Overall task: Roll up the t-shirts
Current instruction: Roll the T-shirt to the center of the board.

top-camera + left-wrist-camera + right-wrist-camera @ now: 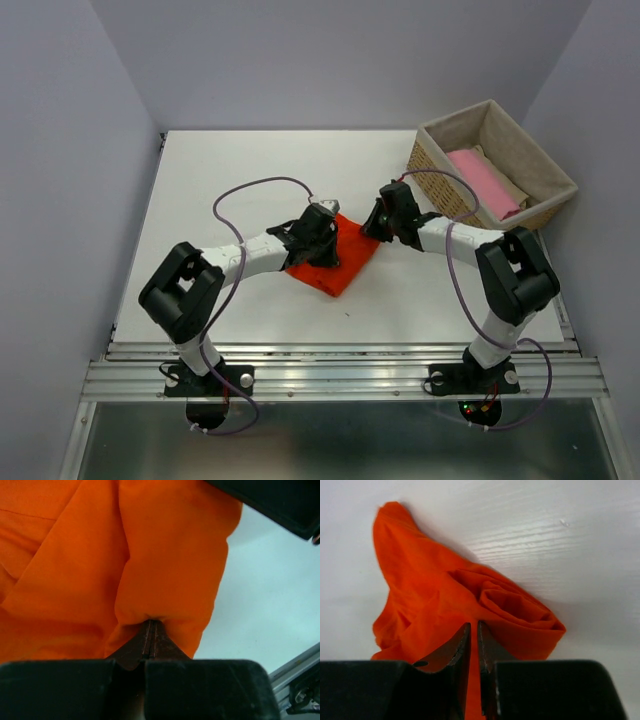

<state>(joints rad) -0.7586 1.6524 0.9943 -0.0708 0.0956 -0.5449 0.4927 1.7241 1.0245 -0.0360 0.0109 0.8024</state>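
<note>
Left gripper [316,238] first: jaws clamped tight on a fold near the middle of the orange-red t-shirt [345,270], mid-table [230,170]. Across to the right gripper [377,224], shut just over the cloth near the far right corner, holding nothing. Cloth lies under both hands, so I judge both must roll together.

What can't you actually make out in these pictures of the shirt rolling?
- Top view: the left tool and its arm cover much of the orange t-shirt, hiding the roll.
- Left wrist view: the top and left edges cut off the orange t-shirt, so its outline is lost.
- Top view: whatever lies under the pink t-shirt is hidden by it and the basket wall.
</note>
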